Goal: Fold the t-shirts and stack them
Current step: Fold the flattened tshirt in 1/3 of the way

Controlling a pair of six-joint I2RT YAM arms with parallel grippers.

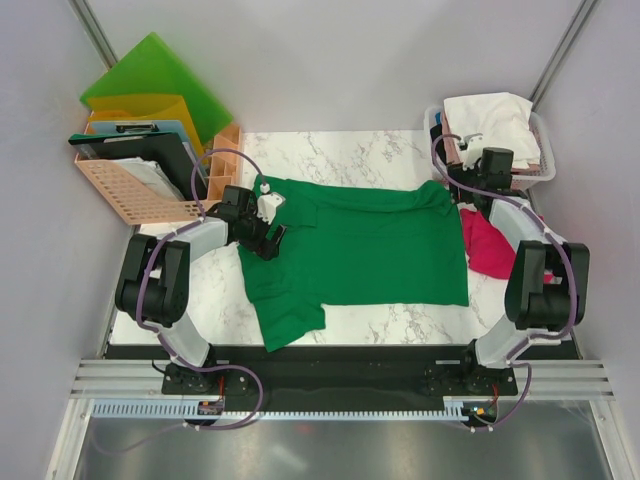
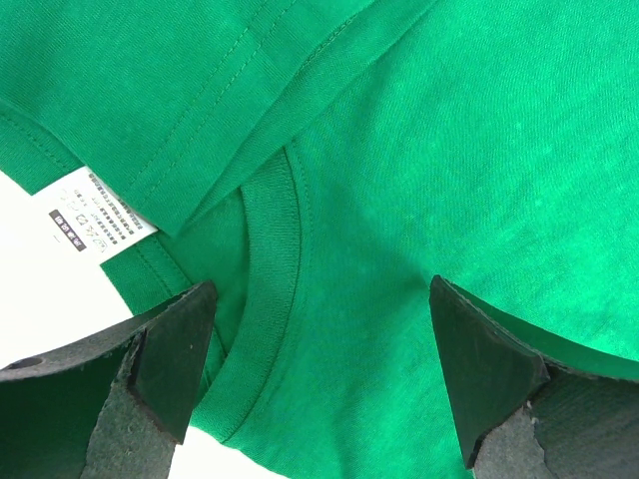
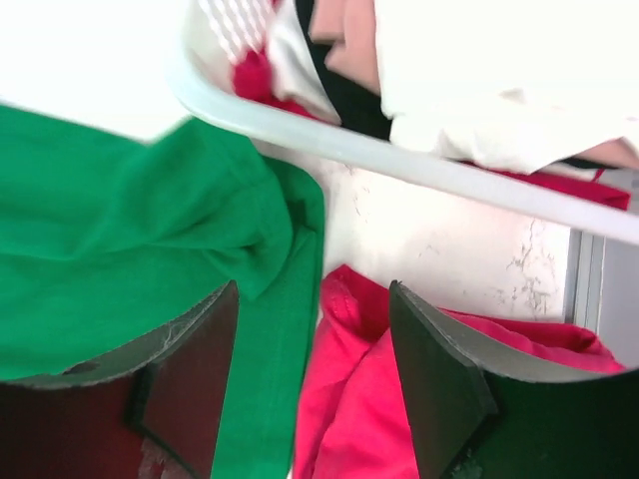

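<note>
A deep green t-shirt (image 1: 360, 245) lies spread across the marble table, neck to the left, one sleeve hanging toward the front edge. My left gripper (image 1: 268, 238) hovers open over its collar (image 2: 270, 299), the fingers (image 2: 170, 369) straddling the ribbed neckline without gripping. A white care label (image 2: 100, 215) shows beside the collar. My right gripper (image 3: 315, 389) is moving and closing at the shirt's far right corner (image 3: 250, 230), over the seam between the green cloth and a crumpled magenta-red t-shirt (image 3: 389, 409). The red shirt (image 1: 488, 250) lies at the table's right edge.
A white basket (image 1: 545, 165) at the back right holds white and pale pink tees (image 1: 495, 120); its rim (image 3: 399, 160) runs just beyond my right fingers. At the back left stand an orange rack (image 1: 130, 190) and green and yellow folders (image 1: 150, 85).
</note>
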